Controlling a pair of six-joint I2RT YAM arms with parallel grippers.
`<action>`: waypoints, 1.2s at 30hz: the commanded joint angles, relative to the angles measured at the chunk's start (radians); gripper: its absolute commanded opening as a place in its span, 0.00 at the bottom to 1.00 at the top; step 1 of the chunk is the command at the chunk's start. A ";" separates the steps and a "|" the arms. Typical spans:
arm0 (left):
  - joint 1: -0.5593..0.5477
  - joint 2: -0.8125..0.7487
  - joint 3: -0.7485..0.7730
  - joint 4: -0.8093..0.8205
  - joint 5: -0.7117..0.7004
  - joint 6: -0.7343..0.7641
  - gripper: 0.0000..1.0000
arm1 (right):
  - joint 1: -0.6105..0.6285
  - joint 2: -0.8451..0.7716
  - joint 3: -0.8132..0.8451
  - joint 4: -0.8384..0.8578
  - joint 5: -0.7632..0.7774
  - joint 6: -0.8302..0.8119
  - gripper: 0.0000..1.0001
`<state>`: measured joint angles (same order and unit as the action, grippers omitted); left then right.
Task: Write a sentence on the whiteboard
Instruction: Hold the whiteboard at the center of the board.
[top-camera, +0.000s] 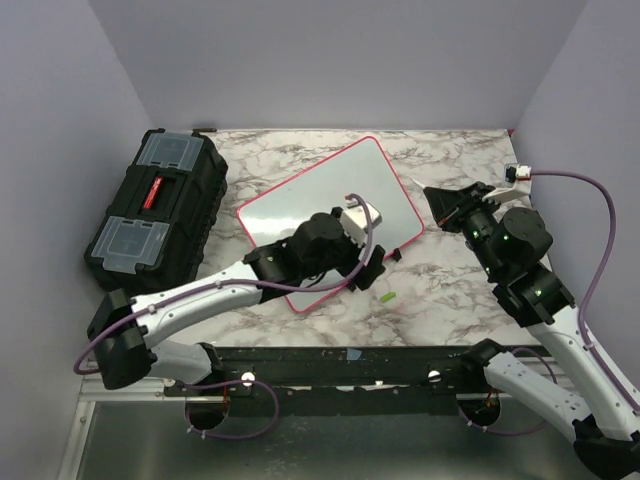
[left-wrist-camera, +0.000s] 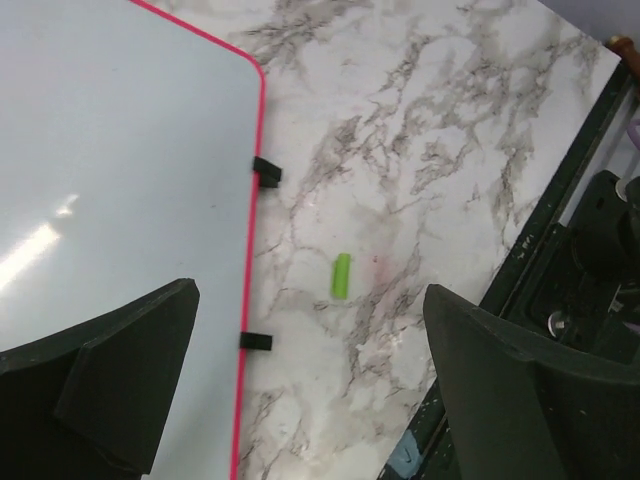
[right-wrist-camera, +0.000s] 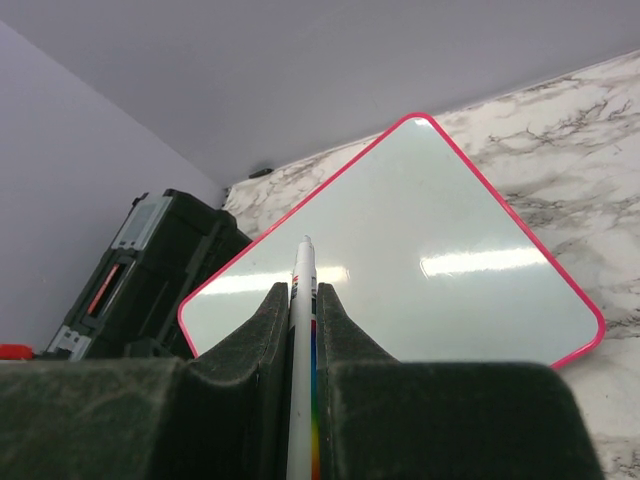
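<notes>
Marker (right-wrist-camera: 303, 258) in right end effector (right-wrist-camera: 301, 295); left end effector (left-wrist-camera: 310, 300) wide open

There was one marble-patterned tabletop (top-camera: 450, 290), and on it lay one flat rectangular white whiteboard with a thin pink-red rim (top-camera: 372, 185), one black plastic toolbox (top-camera: 160, 212) with two clear lid compartments (top-camera: 168, 152) (top-camera: 130, 240), and one small bright green plastic piece (left-wrist-camera: 342, 275). Two small black clips (left-wrist-camera: 266, 172) (left-wrist-camera: 255, 341) sat against the whiteboard's rim, and one slim white marker pen (right-wrist-camera: 302, 330) was in view. Two black-and-white jointed robot arms were counted, a left arm (top-camera: 200, 295) and a right arm (top-camera: 540, 290).
</notes>
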<state>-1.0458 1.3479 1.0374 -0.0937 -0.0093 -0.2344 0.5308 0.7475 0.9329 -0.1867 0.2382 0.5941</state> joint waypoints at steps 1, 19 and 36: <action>0.108 -0.150 0.027 -0.197 -0.004 0.032 0.99 | 0.001 -0.002 0.023 -0.020 -0.019 0.004 0.01; 0.694 -0.253 0.258 -0.541 0.332 0.063 0.93 | 0.001 0.055 0.013 0.028 -0.110 0.017 0.01; 0.955 0.126 0.440 -0.520 0.696 0.069 0.74 | 0.001 0.127 0.008 0.052 -0.328 0.005 0.01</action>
<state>-0.1127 1.3891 1.4410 -0.6170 0.6323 -0.1680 0.5308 0.8494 0.9329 -0.1719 0.0277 0.6048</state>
